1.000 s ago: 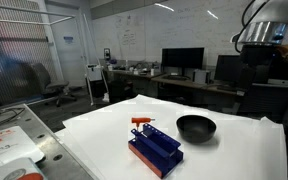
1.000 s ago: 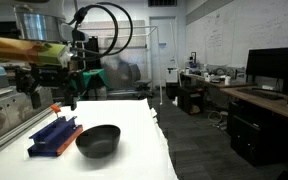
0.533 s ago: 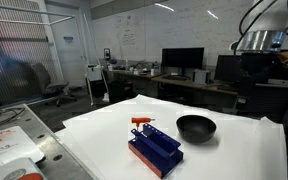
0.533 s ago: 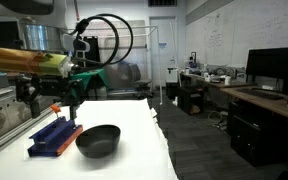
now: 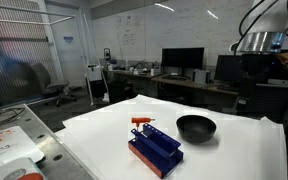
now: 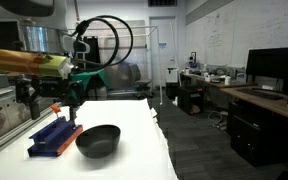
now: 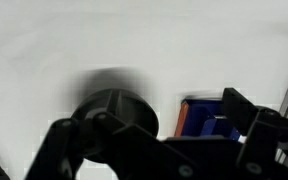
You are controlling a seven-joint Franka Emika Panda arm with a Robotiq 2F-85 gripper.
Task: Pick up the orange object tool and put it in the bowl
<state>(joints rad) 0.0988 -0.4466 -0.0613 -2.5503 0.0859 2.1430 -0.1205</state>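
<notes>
The tool [image 7: 152, 142] fills the bottom of the wrist view as a dark blur, its jaws standing well apart with nothing between them. Below it, past the fingers [image 7: 246, 118], lies the white desk [image 7: 74, 40]. The black bowl [image 7: 114, 100] sits there roughly under the gap, and the blue rack [image 7: 206, 118] sits just beside the bowl, toward one finger. That view is too blurred to make out the orange object. In an exterior view the tool [image 6: 48, 97] hangs above the desk [image 6: 139, 150], clear of everything on it. The orange object [image 6: 55, 108] is beneath the tool at the far end of the rack [image 6: 52, 135], standing up from it, outside the bowl [image 6: 97, 140], which rests nearer the camera beside the rack. From the opposite side, the orange object [image 5: 141, 121] shows its short crosswise top at the rack's [image 5: 155, 150] end. The bowl [image 5: 195, 127] sits apart from the orange object on the desk [image 5: 234, 150]. Farther off, behind the tool's workspace, stand office monitors [image 5: 182, 58] and a whiteboard [image 5: 134, 35].
</notes>
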